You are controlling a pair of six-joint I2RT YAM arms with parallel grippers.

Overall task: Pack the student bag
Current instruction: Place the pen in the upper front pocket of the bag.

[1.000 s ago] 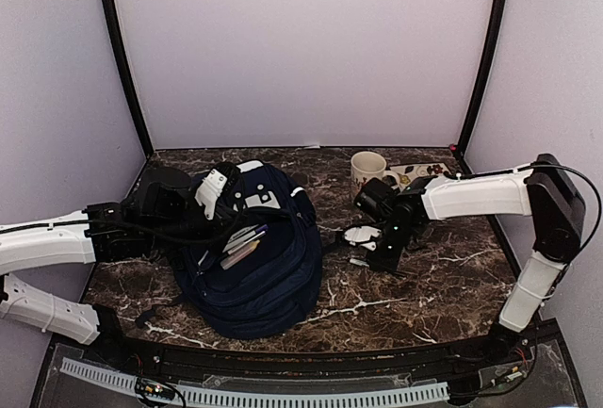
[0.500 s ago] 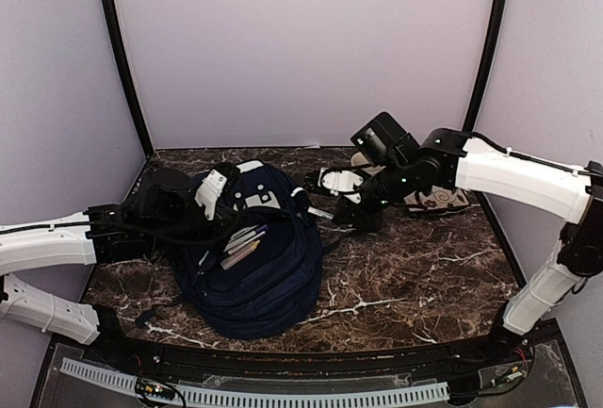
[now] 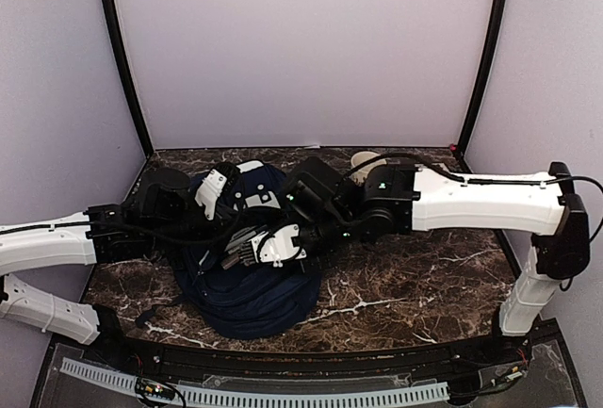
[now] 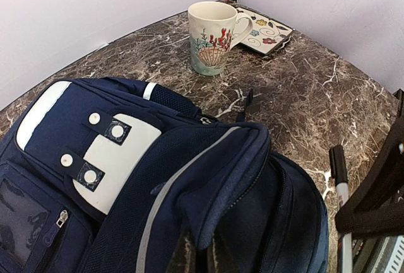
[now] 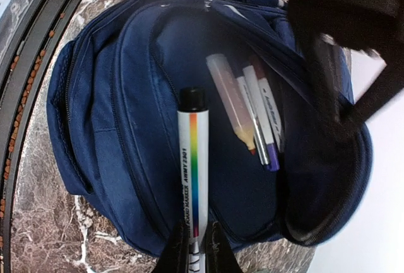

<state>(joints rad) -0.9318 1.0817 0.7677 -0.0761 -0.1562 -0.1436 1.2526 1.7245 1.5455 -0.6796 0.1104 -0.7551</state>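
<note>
While the left gripper (image 4: pixel 199 255) stayed clenched on the rim of the student bag (image 3: pixel 254 300), holding its open pocket (image 5: pixel 189 52) wide, the right gripper (image 5: pixel 196 248), grasping a whiteboard marker (image 5: pixel 192 166), swung from the 3 o'clock side of the worktop (image 3: pixel 424 276), below the mug (image 4: pixel 213 36), to hover over that pocket. The bag lay toward 9 o'clock. With pens (image 5: pixel 252 115) already inside, the marker looked ready to be dropped in next.
</note>
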